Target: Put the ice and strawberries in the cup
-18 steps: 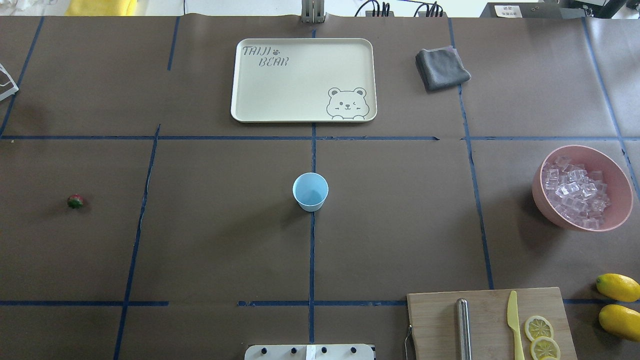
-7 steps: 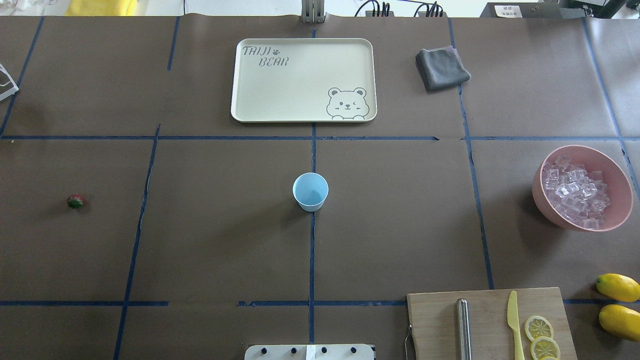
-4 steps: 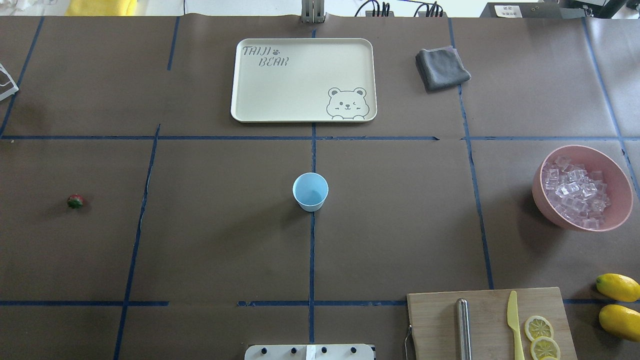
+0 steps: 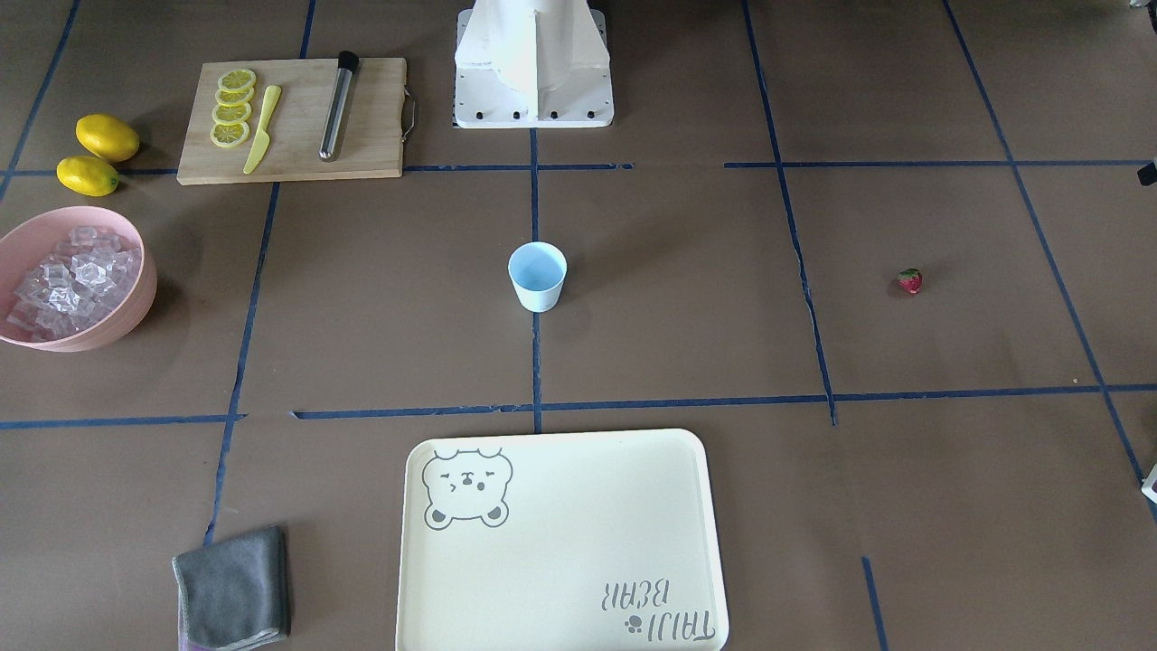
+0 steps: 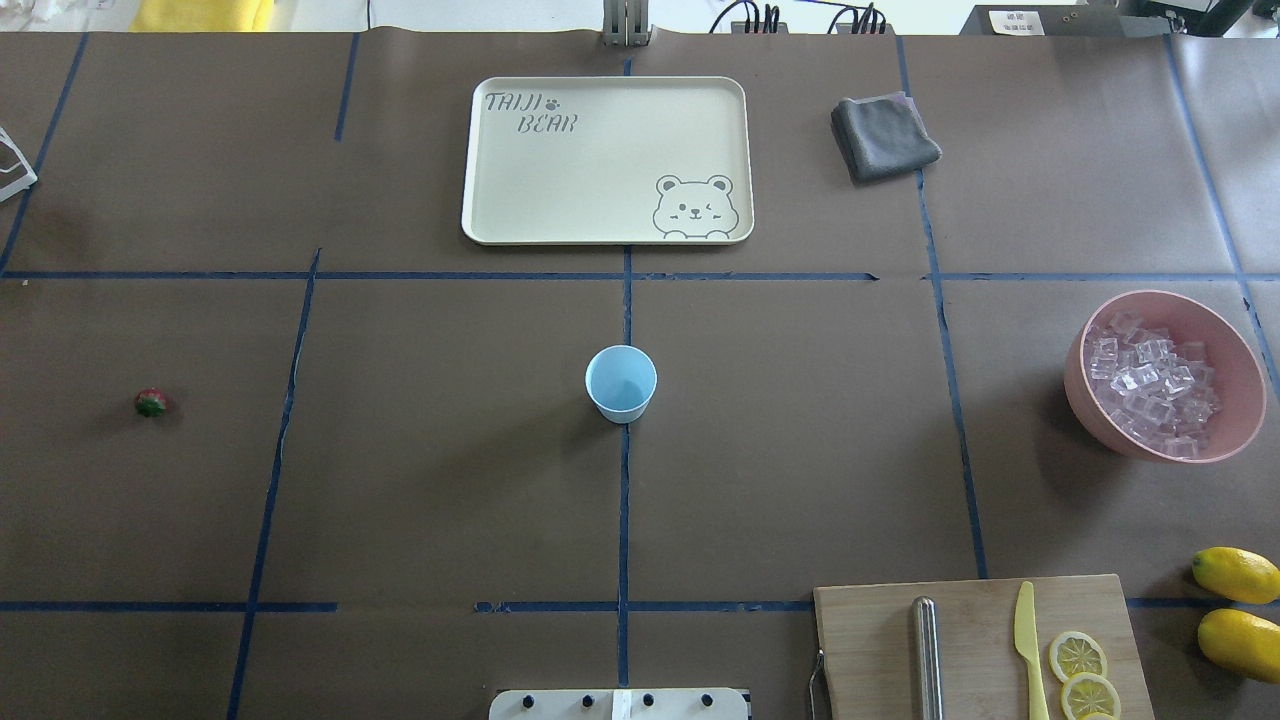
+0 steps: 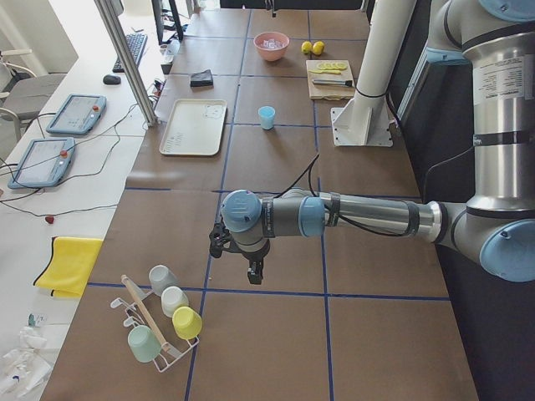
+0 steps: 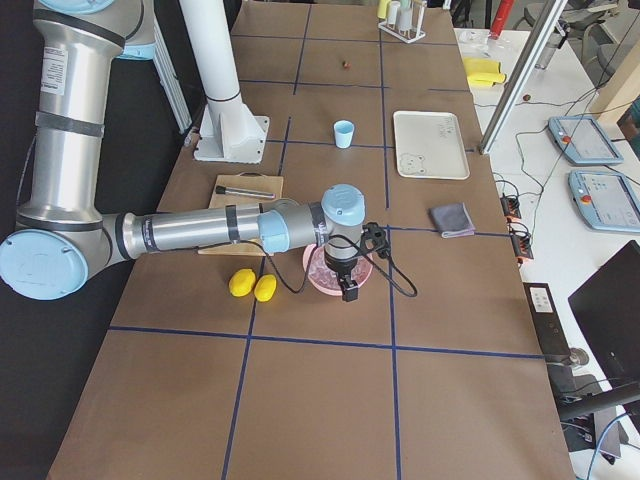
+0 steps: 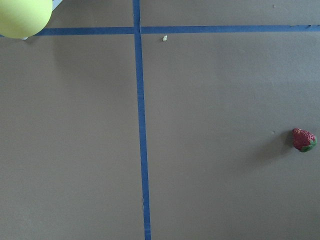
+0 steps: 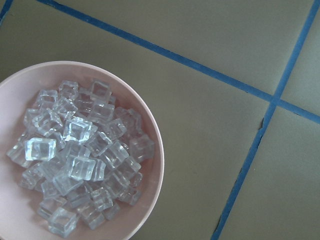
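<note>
The pale blue cup (image 5: 621,383) stands upright at the table's middle, also in the front-facing view (image 4: 537,277). The tiny red strawberry (image 5: 151,403) lies alone at the far left and shows in the left wrist view (image 8: 303,140). The ice (image 5: 1150,395) fills a pink bowl (image 5: 1075,390) at the right and shows in the right wrist view (image 9: 80,160). My left gripper (image 6: 253,274) hangs above the table near the strawberry's end. My right gripper (image 7: 348,293) hangs over the bowl. I cannot tell whether either is open or shut.
A cream bear tray (image 5: 607,160) and a grey cloth (image 5: 884,137) lie at the far side. A cutting board (image 5: 975,650) with a yellow knife, a metal rod and lemon slices lies near right, beside two lemons (image 5: 1236,574). A cup rack (image 6: 159,322) stands at the left end.
</note>
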Controlling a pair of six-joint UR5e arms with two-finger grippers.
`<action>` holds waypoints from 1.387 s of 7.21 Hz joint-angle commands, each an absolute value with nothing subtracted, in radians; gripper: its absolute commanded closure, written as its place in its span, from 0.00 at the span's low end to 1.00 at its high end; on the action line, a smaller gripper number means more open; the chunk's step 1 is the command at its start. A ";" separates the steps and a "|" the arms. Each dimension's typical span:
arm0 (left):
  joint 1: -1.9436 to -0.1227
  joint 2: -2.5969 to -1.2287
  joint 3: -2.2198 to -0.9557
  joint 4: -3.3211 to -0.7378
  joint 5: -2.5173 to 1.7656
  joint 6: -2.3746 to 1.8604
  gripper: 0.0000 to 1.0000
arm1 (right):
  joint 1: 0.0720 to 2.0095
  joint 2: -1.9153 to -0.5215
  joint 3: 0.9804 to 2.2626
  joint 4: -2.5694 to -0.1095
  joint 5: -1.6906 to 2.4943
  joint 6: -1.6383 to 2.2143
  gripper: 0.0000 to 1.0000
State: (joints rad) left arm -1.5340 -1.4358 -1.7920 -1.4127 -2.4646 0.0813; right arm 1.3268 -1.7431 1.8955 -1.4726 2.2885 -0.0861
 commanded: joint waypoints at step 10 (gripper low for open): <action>-1.534 -1.436 -1.795 -1.416 -2.465 0.081 0.00 | 1.016 -1.733 1.893 -1.338 2.143 0.069 0.05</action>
State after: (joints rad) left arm -1.5339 -1.4358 -1.7938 -1.4158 -2.4641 0.0813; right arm 1.0208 -1.7349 1.8972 -1.3368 2.1442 0.0685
